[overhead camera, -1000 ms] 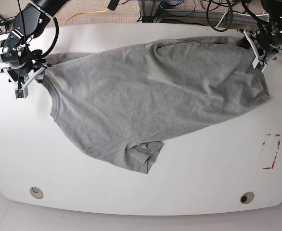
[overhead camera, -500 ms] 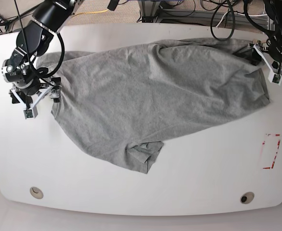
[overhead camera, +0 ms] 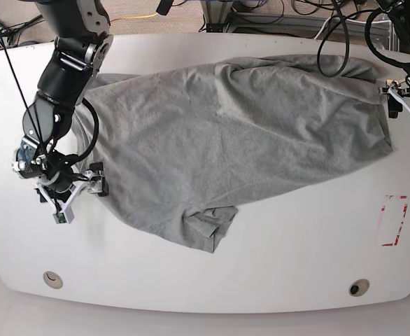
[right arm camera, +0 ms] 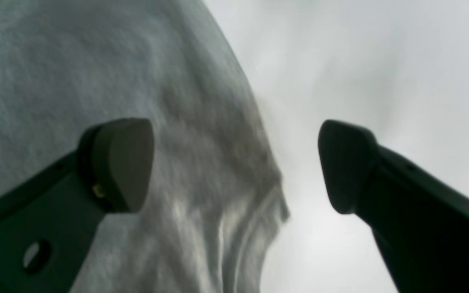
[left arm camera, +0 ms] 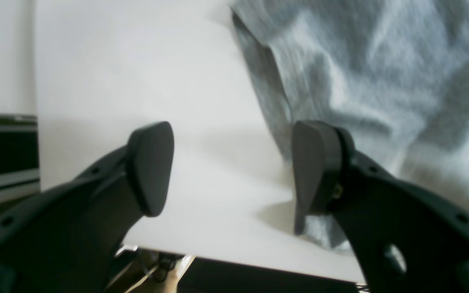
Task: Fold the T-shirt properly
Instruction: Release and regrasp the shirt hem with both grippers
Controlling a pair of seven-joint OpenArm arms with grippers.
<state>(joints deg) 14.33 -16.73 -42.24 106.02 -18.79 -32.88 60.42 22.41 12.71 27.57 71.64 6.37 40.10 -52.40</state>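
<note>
Both your grippers have let the cloth go and slid down the table's sides since a second ago.

Your right gripper (overhead camera: 71,198) now sits low on the base view's left, jaws spread wide and empty, one finger (right arm camera: 116,162) over the T-shirt (overhead camera: 226,147), the other over bare table (overhead camera: 296,266). Your left gripper (overhead camera: 408,112) hangs at the far right edge, jaws apart, nothing pinched, straddling the shirt's border. That grey shirt lies spread across the table's middle, one sleeve crumpled at its lower edge, red tape marks (overhead camera: 394,220) well clear.
</note>
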